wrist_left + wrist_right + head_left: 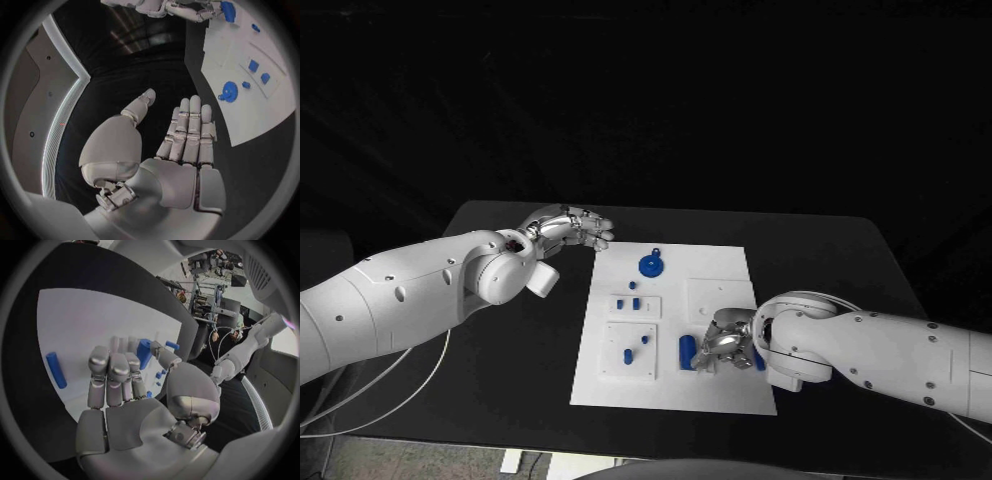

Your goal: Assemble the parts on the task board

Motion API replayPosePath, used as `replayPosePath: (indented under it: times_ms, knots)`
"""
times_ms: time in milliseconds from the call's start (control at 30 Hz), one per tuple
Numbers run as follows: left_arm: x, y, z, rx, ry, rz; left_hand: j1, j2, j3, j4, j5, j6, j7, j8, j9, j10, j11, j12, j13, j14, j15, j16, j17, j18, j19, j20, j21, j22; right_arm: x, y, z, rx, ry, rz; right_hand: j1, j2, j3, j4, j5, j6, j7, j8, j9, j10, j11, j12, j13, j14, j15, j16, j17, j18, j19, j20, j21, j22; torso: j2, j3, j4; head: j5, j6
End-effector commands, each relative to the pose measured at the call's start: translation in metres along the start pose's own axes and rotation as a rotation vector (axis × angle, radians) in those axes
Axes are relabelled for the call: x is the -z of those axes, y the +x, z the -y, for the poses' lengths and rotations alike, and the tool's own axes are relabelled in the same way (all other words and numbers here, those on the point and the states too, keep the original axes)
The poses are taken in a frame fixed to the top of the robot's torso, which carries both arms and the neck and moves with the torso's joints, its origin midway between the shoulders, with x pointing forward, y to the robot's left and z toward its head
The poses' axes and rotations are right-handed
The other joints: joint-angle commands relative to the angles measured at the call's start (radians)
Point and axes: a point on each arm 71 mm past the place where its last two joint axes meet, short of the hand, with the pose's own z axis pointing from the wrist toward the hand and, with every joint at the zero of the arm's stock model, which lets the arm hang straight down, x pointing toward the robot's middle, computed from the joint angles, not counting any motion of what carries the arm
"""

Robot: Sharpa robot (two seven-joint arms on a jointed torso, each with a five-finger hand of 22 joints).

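The white task board (733, 270) lies in the middle of the black table. A blue gear (651, 265) sits near its far edge, small blue parts (629, 300) stand closer in, and a blue peg (687, 350) lies on its near half. My right hand (728, 340) hovers low over the board beside that peg and holds nothing between thumb and fingers; the lying peg (55, 370) is close to it. My left hand (567, 228) is off the board's far left corner, fingers (187, 130) straight, holding nothing. The gear (229, 92) lies just beyond them.
Two raised white square plates (630, 350) (718, 295) sit on the board. A white cable (387, 390) loops over the table's left side under my left arm. Bare black table (834, 260) lies to the right of the board.
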Motion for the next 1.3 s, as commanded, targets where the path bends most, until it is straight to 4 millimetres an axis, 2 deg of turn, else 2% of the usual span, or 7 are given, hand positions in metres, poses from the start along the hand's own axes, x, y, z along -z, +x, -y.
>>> replayPosePath:
  times_ms: [33, 100, 300, 867, 933, 967, 1300]
  knots:
    - [-0.0004, 0.0014, 0.0011, 0.001, 0.006, -0.011, -0.005, 0.008, -0.003, 0.001, -0.004, -0.004, -0.003, 0.004, -0.001, -0.003, -0.001, -0.005, 0.001, 0.007, -0.002, -0.005, 0.002, 0.003, 0.005, 0.001, -0.005, 0.001, -0.0004, -0.0018, 0.0004, 0.002, 0.003, 0.025, -0.012, -0.004, 0.007, 0.014, -0.004, 0.021, 0.011, -0.006, 0.001, 0.009, 0.000, 0.006, 0.001, 0.006, -0.005, -0.003, 0.002, 0.063, 0.002, 0.005, -0.001, 0.014, 0.000, 0.0003, -0.0001, 0.000, 0.000]
    - [-0.0004, 0.0014, 0.0011, 0.001, 0.007, -0.011, -0.005, 0.008, -0.003, 0.001, -0.004, -0.004, -0.003, 0.004, -0.001, -0.002, -0.001, -0.005, 0.001, 0.007, -0.002, -0.005, 0.002, 0.003, 0.005, 0.001, -0.005, 0.001, -0.0006, -0.0019, 0.0011, 0.004, 0.006, 0.022, -0.022, -0.006, 0.011, 0.026, -0.004, 0.022, 0.011, -0.006, 0.001, 0.009, 0.000, 0.005, 0.001, 0.006, -0.005, -0.003, 0.002, 0.063, 0.002, 0.006, -0.001, 0.014, 0.000, 0.0002, -0.0001, 0.000, -0.001]
    - [-0.0001, 0.0006, 0.0008, 0.000, 0.004, -0.009, -0.005, 0.009, -0.003, 0.001, -0.004, -0.003, -0.003, 0.005, -0.001, -0.002, -0.001, -0.005, 0.001, 0.007, -0.002, -0.005, 0.002, 0.003, 0.005, 0.001, -0.005, 0.001, 0.0001, 0.0008, 0.0006, 0.020, 0.008, -0.007, -0.017, -0.012, 0.019, 0.022, -0.004, 0.021, 0.011, -0.007, 0.001, 0.009, 0.000, 0.004, 0.001, 0.006, -0.005, -0.003, 0.003, 0.063, 0.002, 0.005, 0.000, 0.015, 0.000, -0.0002, 0.0006, 0.001, -0.001]
    - [-0.0005, -0.0004, 0.0002, -0.001, 0.000, -0.008, -0.015, 0.012, -0.007, 0.009, -0.013, -0.003, -0.004, 0.005, -0.002, -0.002, -0.001, -0.005, 0.002, 0.007, -0.001, -0.009, 0.007, 0.003, 0.005, 0.002, -0.008, 0.003, 0.0012, 0.0051, -0.0006, 0.034, 0.018, -0.038, 0.013, -0.036, 0.020, -0.040, 0.002, 0.015, 0.015, -0.013, 0.000, -0.005, 0.004, -0.009, -0.005, 0.007, -0.001, -0.008, 0.004, 0.063, 0.001, 0.008, 0.002, 0.016, 0.000, -0.0002, 0.0005, 0.003, -0.004]
    - [-0.0004, -0.0005, 0.0001, -0.001, -0.002, -0.008, -0.016, 0.013, -0.007, 0.009, -0.017, -0.003, -0.004, 0.005, -0.002, -0.002, -0.002, -0.005, 0.002, 0.007, -0.001, -0.010, 0.008, 0.003, 0.005, 0.002, -0.009, 0.004, 0.0012, 0.0044, -0.0004, 0.029, 0.017, -0.030, 0.012, -0.058, 0.011, -0.051, 0.002, 0.009, 0.017, -0.017, -0.001, -0.009, 0.006, -0.012, -0.007, 0.007, 0.000, -0.008, 0.004, 0.063, 0.001, 0.009, 0.002, 0.016, 0.000, 0.0000, 0.0008, 0.003, -0.004]
    - [-0.0003, -0.0007, 0.0000, -0.001, -0.002, -0.007, -0.016, 0.013, -0.007, 0.009, -0.018, -0.003, -0.004, 0.005, -0.002, -0.002, -0.002, -0.005, 0.002, 0.007, -0.001, -0.011, 0.008, 0.003, 0.005, 0.002, -0.009, 0.004, 0.0011, 0.0041, -0.0004, 0.027, 0.016, -0.027, 0.008, -0.062, 0.002, -0.055, 0.004, 0.005, 0.018, -0.019, -0.002, -0.008, 0.007, -0.011, -0.005, 0.008, 0.001, -0.008, 0.004, 0.063, 0.002, 0.009, 0.002, 0.015, 0.000, 0.0000, 0.0009, 0.003, -0.004]
    - [-0.0005, -0.0006, 0.0000, -0.001, -0.003, -0.008, -0.014, 0.013, -0.006, 0.008, -0.019, -0.003, -0.004, 0.005, -0.002, -0.002, -0.002, -0.006, 0.002, 0.007, -0.002, -0.012, 0.009, 0.004, 0.005, 0.001, -0.010, 0.004, 0.0010, 0.0029, -0.0008, 0.025, 0.013, -0.007, -0.005, -0.066, -0.017, -0.053, -0.001, 0.005, 0.019, -0.019, -0.002, -0.005, 0.008, -0.007, -0.001, 0.008, 0.003, -0.009, 0.005, 0.063, 0.003, 0.011, 0.000, 0.014, 0.000, -0.0004, -0.0002, 0.003, -0.005]
